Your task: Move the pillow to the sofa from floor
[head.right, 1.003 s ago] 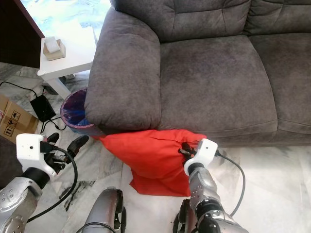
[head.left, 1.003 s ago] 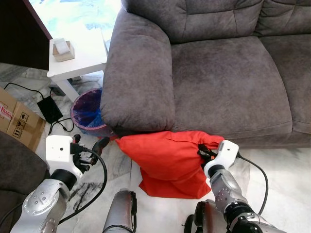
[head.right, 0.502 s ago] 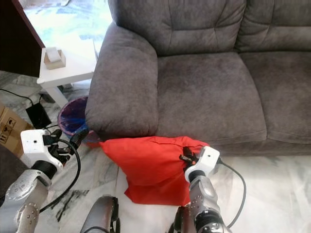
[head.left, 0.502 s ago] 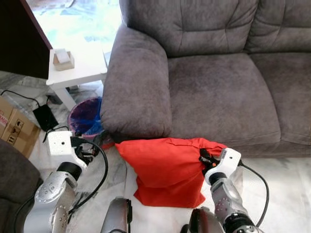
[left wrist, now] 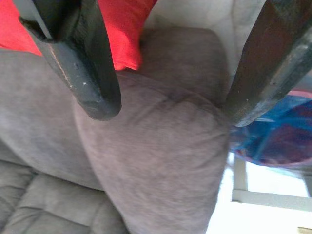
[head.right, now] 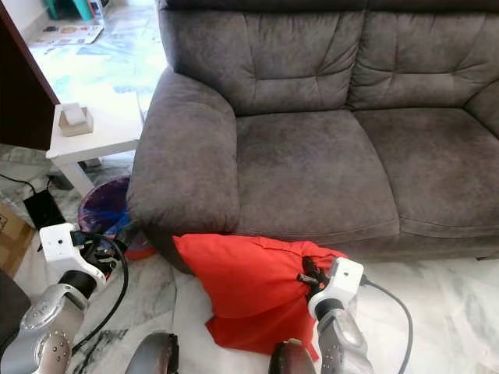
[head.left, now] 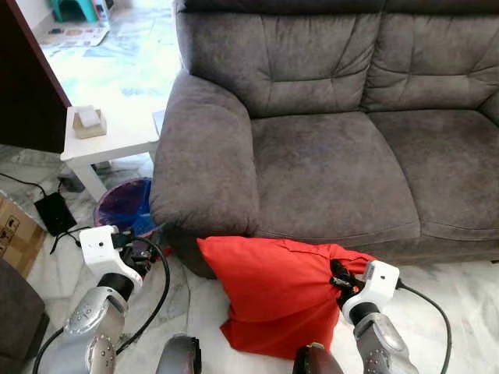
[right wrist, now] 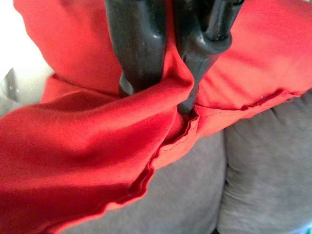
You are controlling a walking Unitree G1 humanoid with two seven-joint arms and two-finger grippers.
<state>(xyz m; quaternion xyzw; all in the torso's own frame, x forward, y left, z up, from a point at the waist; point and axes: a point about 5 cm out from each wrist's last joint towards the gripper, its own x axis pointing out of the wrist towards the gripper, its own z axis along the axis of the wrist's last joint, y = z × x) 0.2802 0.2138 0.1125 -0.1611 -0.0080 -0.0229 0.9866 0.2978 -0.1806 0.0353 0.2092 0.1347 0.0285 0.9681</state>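
Looming just beyond both grippers, the grey sofa [head.left: 327,148] fronts a red pillow [head.left: 273,292] hanging at its base, fabric pinched tight in the right gripper [right wrist: 163,92]. Left gripper [left wrist: 165,105], fingers spread wide, faces the armrest [head.left: 204,171], beside a blue-lined bin [head.left: 125,209] and white side table [head.left: 117,132].

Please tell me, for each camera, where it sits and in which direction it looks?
Left eye and right eye views: head, looking down at sofa, red pillow; both arms show.
Left wrist view: along open left claw toward the sofa armrest.
Right wrist view: along right claw, pinching the pillow.
Shared: pillow and sofa.
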